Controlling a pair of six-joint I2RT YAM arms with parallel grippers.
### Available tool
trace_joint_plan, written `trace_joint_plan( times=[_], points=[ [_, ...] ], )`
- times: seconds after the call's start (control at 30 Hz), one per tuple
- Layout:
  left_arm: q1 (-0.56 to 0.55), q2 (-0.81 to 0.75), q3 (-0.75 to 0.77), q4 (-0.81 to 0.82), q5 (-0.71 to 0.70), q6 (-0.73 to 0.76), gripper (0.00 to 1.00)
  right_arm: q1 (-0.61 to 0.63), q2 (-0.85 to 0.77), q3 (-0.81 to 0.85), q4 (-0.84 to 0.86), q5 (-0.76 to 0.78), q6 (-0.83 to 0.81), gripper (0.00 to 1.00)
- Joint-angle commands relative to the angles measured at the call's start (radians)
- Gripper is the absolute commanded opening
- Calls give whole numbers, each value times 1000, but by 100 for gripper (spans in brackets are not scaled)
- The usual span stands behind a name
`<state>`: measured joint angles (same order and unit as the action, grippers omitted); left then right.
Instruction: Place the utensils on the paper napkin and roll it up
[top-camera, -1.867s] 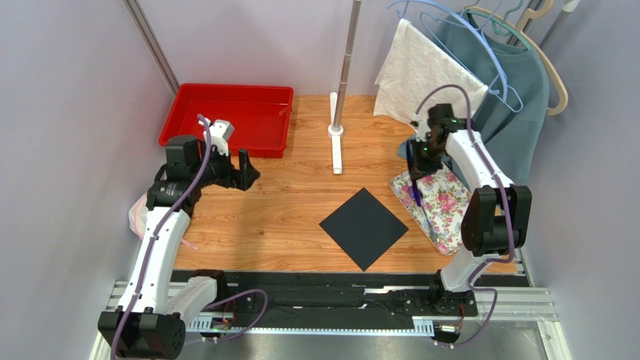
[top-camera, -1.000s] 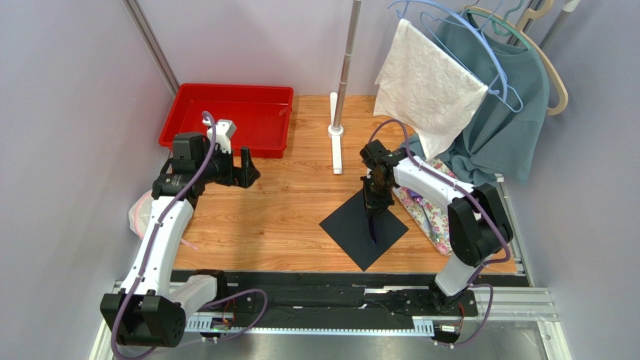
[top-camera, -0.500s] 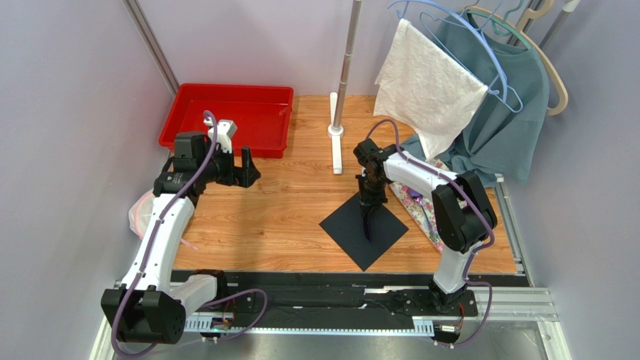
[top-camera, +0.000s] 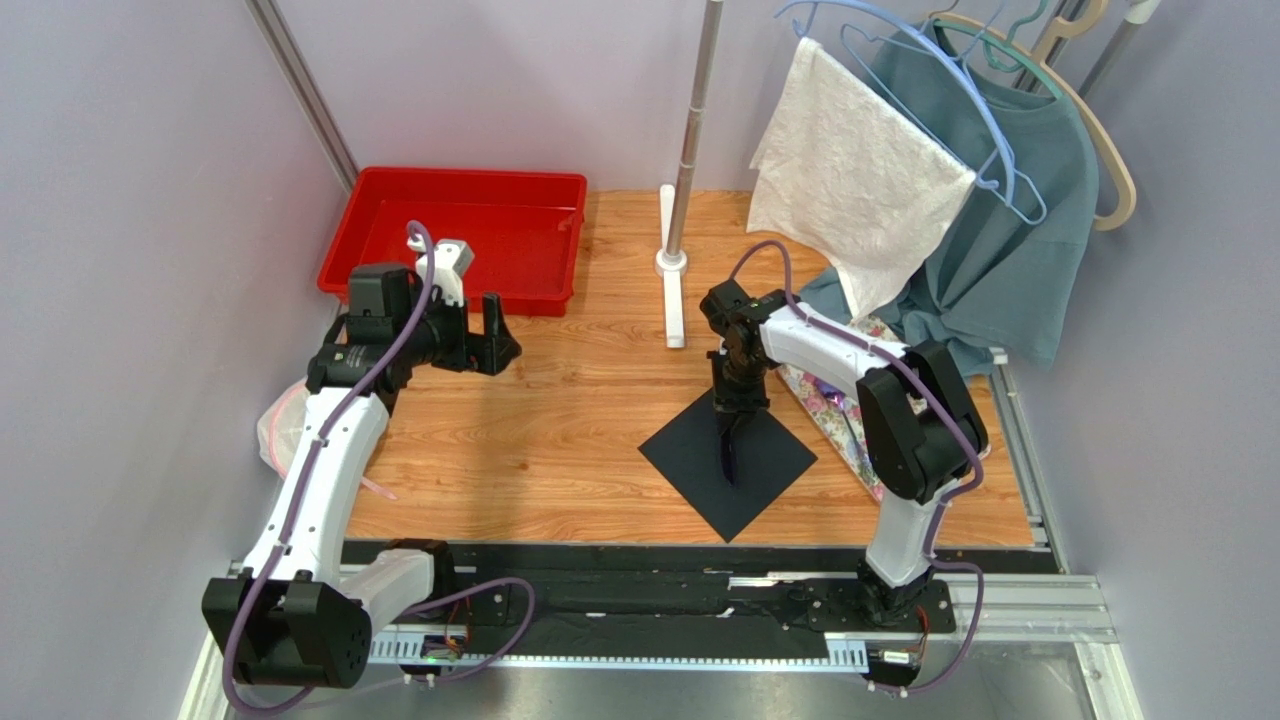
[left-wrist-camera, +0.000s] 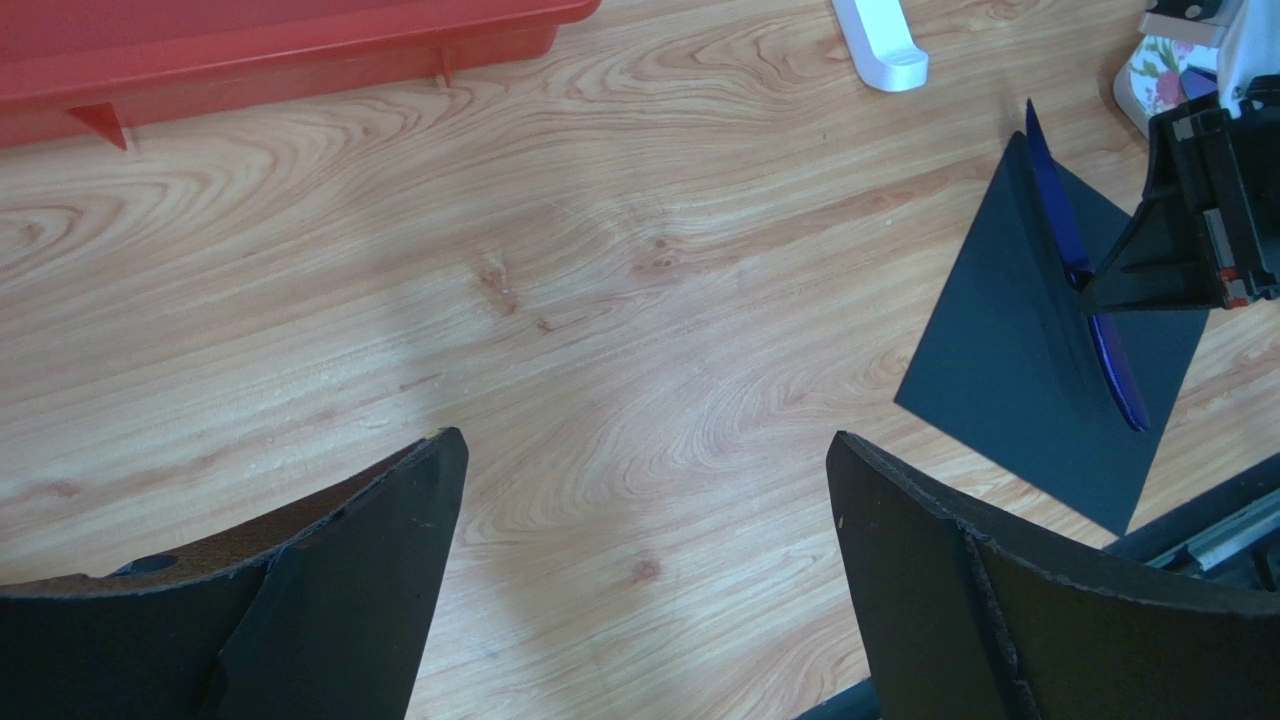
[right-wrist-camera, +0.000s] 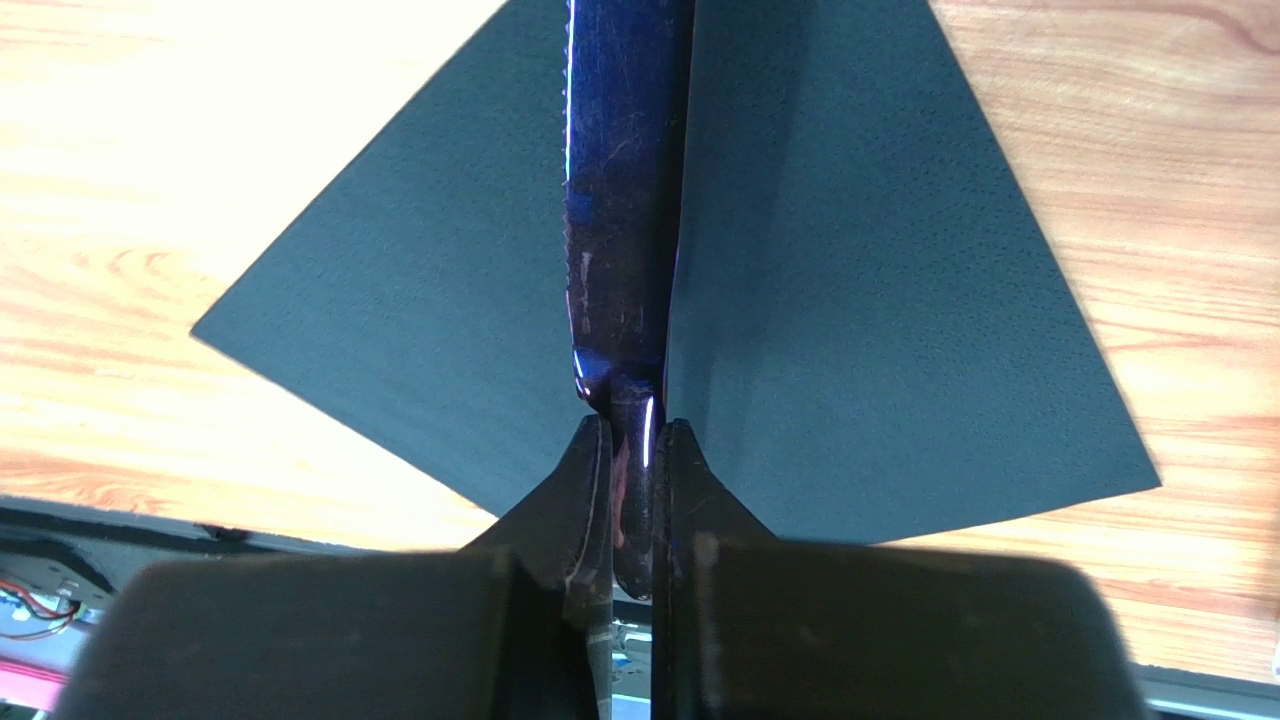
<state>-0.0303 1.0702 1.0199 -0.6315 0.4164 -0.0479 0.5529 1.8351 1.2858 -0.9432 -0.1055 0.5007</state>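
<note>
With its two fingers pressed together, the right gripper (right-wrist-camera: 631, 438) pinches a dark blue knife (right-wrist-camera: 624, 225) near its middle, where blade meets handle; the serrated edge of the blade shows on one side in the right wrist view. The blade runs straight out from the fingertips and lies over the paper napkin (right-wrist-camera: 872, 300), a matte black square set as a diamond, along the diagonal between two of its corners. Whether the blade rests on the sheet or hangs just above it cannot be told. In the top view the gripper (top-camera: 732, 417) points down at the far half of the napkin (top-camera: 699, 458), with the knife (top-camera: 730, 453) reaching toward the arm bases. Just beside this gripper, on its outer side, lies a floral mat (top-camera: 839, 423), which is parted from the napkin by a strip of bare wood. Beyond the gripper stands a white pole base (top-camera: 673, 300).

The left gripper (left-wrist-camera: 643, 450) is spread wide and holds nothing; it hangs above bare wooden table (left-wrist-camera: 601, 300), well apart from the napkin (left-wrist-camera: 1007, 360) and the knife (left-wrist-camera: 1085, 285). A red tray (top-camera: 451, 210) sits just past it.
</note>
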Motion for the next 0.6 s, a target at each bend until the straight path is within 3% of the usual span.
trace_joint_plan(
  times=[0.0,0.5,0.57],
  points=[
    [6,-3,0,15,4,-9,99,4,18,14,11,12,30,0],
    [6,13,0,13,-1,-7,99,5,110,30,6,-8,30,0],
    [6,13,0,12,-1,-6,99,4,121,29,6,-19,27,10]
  ],
)
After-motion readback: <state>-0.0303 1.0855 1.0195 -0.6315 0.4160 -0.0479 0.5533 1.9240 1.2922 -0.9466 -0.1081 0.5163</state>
